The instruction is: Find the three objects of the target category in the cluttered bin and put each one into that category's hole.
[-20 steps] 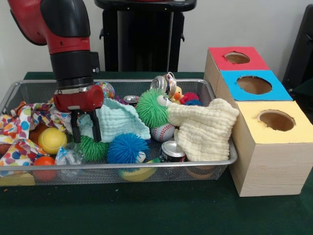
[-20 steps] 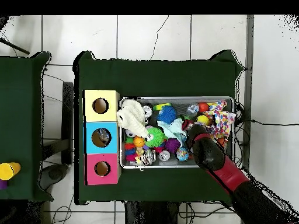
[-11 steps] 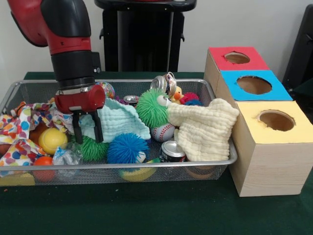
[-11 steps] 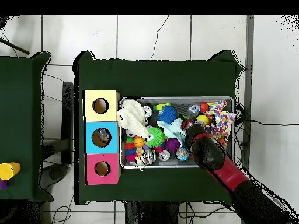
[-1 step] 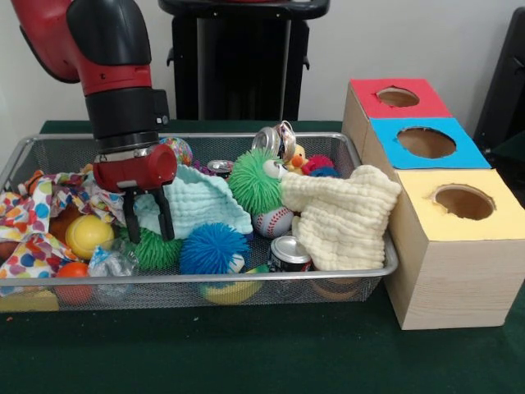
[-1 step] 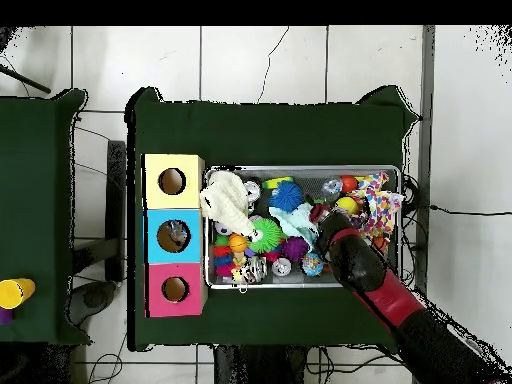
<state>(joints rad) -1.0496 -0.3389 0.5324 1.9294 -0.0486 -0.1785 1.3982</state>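
Observation:
A wire mesh bin (image 5: 49, 148) holds a jumble of cloths, balls and cans. My gripper (image 5: 150, 235) hangs in its left half, open, with its fingertips (image 5: 133, 238) down at a small green spiky ball (image 5: 157, 249) and the edge of a light blue cloth (image 5: 201, 201). Nothing is gripped. Close by lie a yellow ball (image 5: 86, 235), a blue spiky ball (image 5: 213, 249), a baseball (image 5: 273, 222) and a can (image 5: 289, 253). A cream cloth (image 5: 340, 215) drapes over the bin's right end. In the overhead view the arm (image 6: 362, 268) hides the gripper.
Right of the bin stand three boxes with round holes: red (image 5: 373, 97), blue (image 5: 394, 152) and yellow (image 5: 426, 222). A patterned cloth (image 5: 33, 215) fills the bin's left end. A large green spiky ball (image 5: 250, 180) and crushed cans (image 5: 269, 139) lie further back.
The gripper has drifted slightly to the right in the front view, staying open at the same height. The objects in the bin have not moved.

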